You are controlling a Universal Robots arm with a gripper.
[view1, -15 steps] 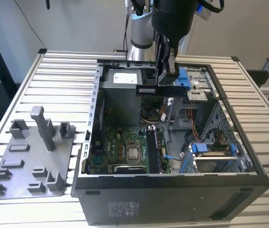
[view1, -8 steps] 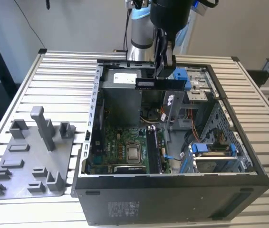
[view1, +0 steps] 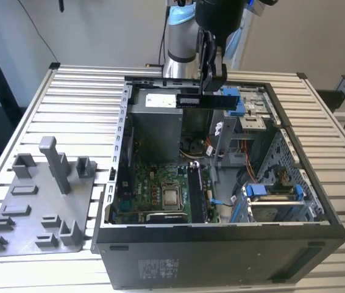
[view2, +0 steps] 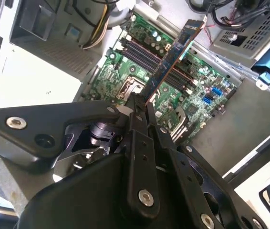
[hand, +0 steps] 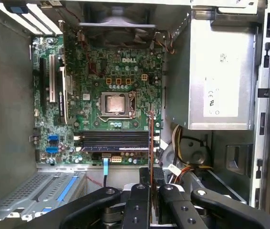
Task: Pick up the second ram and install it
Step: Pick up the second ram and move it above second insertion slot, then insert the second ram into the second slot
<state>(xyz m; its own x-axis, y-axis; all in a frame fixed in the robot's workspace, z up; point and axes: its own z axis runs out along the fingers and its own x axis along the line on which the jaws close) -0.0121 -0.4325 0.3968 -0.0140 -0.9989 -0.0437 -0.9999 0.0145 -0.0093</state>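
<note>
Second ram — in gripper, above open case

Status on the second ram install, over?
Gripper jaws shut on second ram. Stick held above the motherboard, not seated. Cable bundle beside memory slots, not across them.
</note>
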